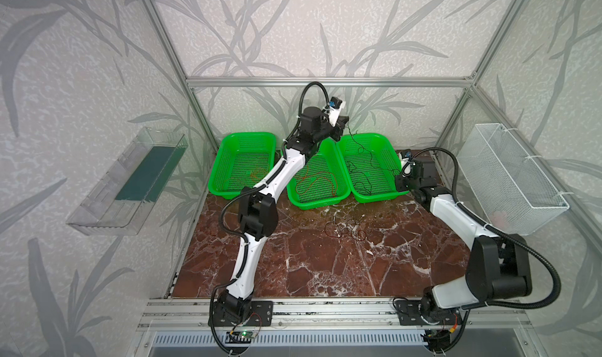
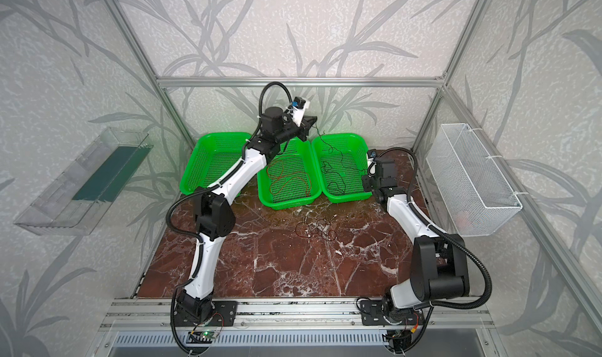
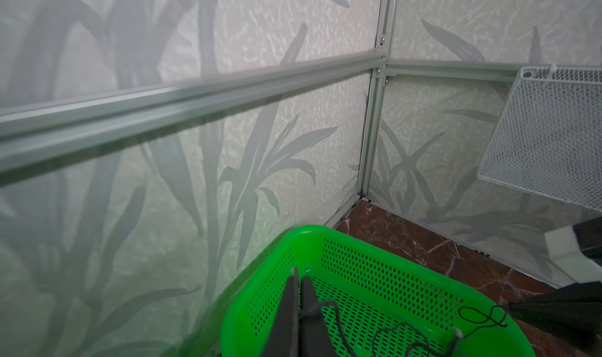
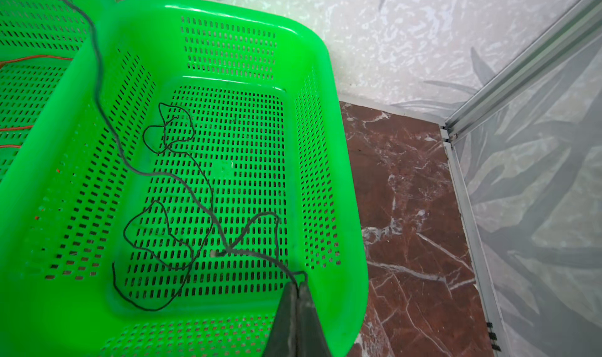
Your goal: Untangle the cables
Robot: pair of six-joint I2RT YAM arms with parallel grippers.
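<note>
Red-brown marble tabletop (image 1: pixel 325 267) up front, white-veined, bare along the aluminium rail (image 1: pixel 325 306). Further in, near the middle: small tangle of thin red and black wires (image 1: pixel 347 231), tight loops flat on the stone, well apart from both grippers. Looks like the knot not yet dealt with.

Next back, right gripper (image 4: pixel 298 287) at the near right rim of the rightmost green perforated plastic basket (image 4: pixel 228 10), jaws pressed together on one end of a thin black wire (image 4: pixel 224 244). Sprawls in slack loops across that basket's floor, then climbs up and away to the far left. Ends at the left gripper (image 3: pixel 299 280), raised above the far rims between the middle and rightmost baskets, jaws likewise closed and pinching the same black wire.

So, long axis from low, near, right to high, far, left, with both ends held and slack between. Probably calls for lowering it into the basket; watch for a snag on the rim.

Alongside, middle green basket (image 1: pixel 312 205) with loose orange-red wire (image 4: pixel 39 57), then left green basket (image 1: pixel 247 134) with a small orange wire (image 1: pixel 255 174). Beyond, leaf-patterned walls (image 1: pixel 293 29), a white wire-mesh bin (image 1: pixel 521 176) on the right, a clear plastic tray (image 1: pixel 107 205) on the left.
</note>
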